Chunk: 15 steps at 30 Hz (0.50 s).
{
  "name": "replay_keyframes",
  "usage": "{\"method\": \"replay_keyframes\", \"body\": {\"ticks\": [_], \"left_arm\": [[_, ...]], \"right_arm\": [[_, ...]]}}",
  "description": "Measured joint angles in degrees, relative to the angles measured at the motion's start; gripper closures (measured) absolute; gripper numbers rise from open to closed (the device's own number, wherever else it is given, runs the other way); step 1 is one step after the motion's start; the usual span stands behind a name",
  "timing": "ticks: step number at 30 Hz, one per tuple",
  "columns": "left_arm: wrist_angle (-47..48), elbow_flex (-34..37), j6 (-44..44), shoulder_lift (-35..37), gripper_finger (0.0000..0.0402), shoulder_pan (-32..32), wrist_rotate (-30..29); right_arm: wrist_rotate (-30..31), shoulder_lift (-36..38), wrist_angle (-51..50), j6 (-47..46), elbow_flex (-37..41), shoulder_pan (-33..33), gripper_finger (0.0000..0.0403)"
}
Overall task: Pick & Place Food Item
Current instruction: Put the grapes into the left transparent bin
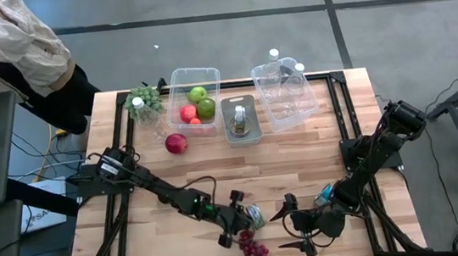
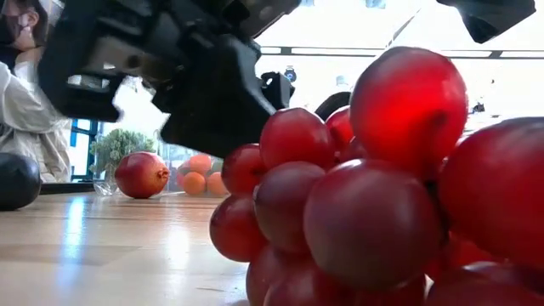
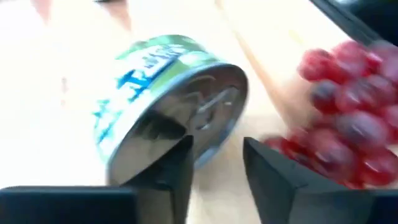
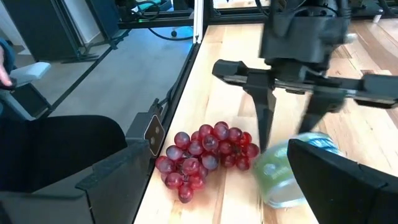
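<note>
A tin can (image 3: 168,93) with a green and blue label lies on its side near the table's near edge, also in the high view (image 1: 256,217) and the right wrist view (image 4: 280,174). A bunch of red grapes (image 1: 253,249) rests on the wood just nearer than it, filling the low view (image 2: 365,195). My left gripper (image 1: 244,222) is open, its fingers coming down at the can's lid end (image 3: 217,99). My right gripper (image 1: 295,227) is open and waits to the right of the can and the grapes (image 4: 205,152). My left gripper reaches down from above with one finger (image 3: 168,168) overlapping the rim of the can's lid end (image 3: 186,134) and the other finger (image 3: 273,180) on the grape side. I cannot tell whether either finger touches the can. The can lies on the table.
At the far side stand a clear bin of apples (image 1: 196,97), a grey tray holding a can (image 1: 241,118), a clear bin with bottles (image 1: 287,92), green grapes (image 1: 143,103) and a red fruit (image 1: 176,143). A person (image 1: 7,49) stands beyond the far left corner.
</note>
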<state>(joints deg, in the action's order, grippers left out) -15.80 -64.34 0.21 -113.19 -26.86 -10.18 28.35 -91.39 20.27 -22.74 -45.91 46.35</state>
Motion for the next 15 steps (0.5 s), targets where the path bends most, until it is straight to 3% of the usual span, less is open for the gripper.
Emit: {"method": "replay_keyframes", "body": {"ticks": [6, 11, 15], "left_arm": [[-0.02, 0.00, 0.65, 0.64, 0.0187, -1.39, -5.31], [-0.15, 0.00, 1.30, 3.24, 0.0122, -3.49, -5.81], [-2.28, -0.02, 1.06, 4.92, 0.0095, -5.25, -3.63]], "right_arm": [[-0.01, 0.00, -0.02, 0.02, 0.00, 0.00, 0.0033], [-0.01, 0.00, -0.17, 0.02, 0.00, 0.00, 0.0033], [-0.01, 0.00, -0.28, 0.04, 0.00, 0.00, 0.0033]]}}
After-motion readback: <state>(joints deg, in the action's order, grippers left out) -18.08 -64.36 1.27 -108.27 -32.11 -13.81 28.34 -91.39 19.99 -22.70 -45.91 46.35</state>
